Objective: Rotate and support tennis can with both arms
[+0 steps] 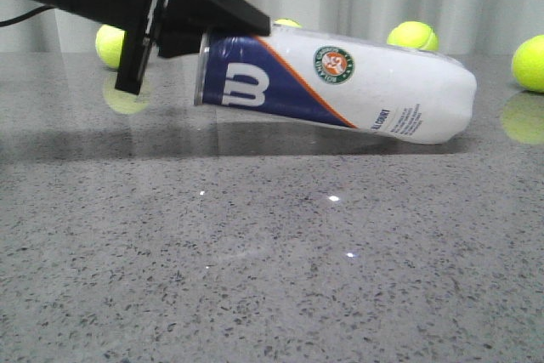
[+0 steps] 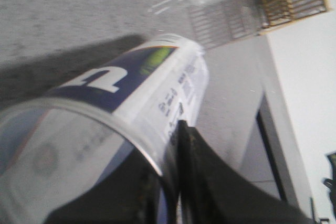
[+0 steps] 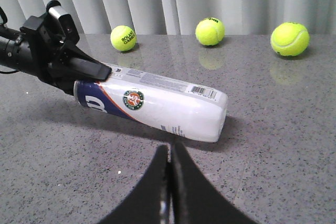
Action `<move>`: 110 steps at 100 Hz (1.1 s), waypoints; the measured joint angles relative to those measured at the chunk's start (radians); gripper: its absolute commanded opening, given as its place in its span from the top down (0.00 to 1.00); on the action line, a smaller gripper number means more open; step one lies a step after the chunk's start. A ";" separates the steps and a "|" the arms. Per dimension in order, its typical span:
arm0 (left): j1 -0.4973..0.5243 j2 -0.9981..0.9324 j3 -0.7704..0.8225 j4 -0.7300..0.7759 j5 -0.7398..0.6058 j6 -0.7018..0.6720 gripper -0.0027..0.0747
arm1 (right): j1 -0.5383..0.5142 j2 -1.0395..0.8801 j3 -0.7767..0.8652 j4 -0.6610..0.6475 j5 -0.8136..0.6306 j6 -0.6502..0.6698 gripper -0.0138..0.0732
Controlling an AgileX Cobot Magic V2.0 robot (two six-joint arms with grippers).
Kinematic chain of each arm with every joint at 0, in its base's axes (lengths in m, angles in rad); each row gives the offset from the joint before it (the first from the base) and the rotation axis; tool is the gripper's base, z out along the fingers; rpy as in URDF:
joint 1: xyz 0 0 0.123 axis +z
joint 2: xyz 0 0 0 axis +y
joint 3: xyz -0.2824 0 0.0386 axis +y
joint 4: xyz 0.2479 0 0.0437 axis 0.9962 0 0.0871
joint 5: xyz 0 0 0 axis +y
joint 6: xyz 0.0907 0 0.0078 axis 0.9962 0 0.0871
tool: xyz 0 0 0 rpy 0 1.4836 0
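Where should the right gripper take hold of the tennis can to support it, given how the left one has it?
Probably the white closed end of the tennis can, come at from above. The left gripper holds the open navy end by the rim, lifted, so the can slopes down to that white end on the table. The right gripper hangs shut well away from it, so it must open first.

tennis can [image 1: 340, 87] | white/navy, on side | navy end lifted | white end on table
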State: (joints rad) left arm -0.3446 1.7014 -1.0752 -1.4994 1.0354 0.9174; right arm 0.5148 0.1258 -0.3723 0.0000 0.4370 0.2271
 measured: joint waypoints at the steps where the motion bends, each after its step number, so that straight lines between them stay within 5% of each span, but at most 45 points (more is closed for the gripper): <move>1: 0.000 0.000 0.000 -0.003 0.007 0.005 0.99 | 0.000 0.000 0.000 0.000 0.000 0.000 0.91; 36: -0.001 -0.150 -0.002 0.012 -0.014 0.156 0.99 | 0.000 0.000 0.000 0.000 0.000 0.000 0.91; 58: -0.023 -0.362 -0.118 0.501 -0.095 -0.037 0.99 | 0.000 0.000 0.000 0.000 0.000 0.000 0.91; 79: -0.080 -0.360 -0.383 1.015 0.136 -0.358 0.99 | 0.000 0.000 0.000 0.000 0.000 0.000 0.91; 93: -0.131 -0.308 -0.514 1.213 0.211 -0.479 0.99 | 0.000 0.000 0.000 0.000 0.000 0.000 0.91; 110: -0.170 -0.225 -0.576 1.284 0.222 -0.515 0.99 | 0.000 0.000 0.000 0.000 0.000 0.001 0.91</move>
State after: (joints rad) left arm -0.5150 1.4763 -1.6511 -0.2153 1.2579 0.4026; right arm 0.5148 0.1258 -0.3723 0.0000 0.4370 0.2277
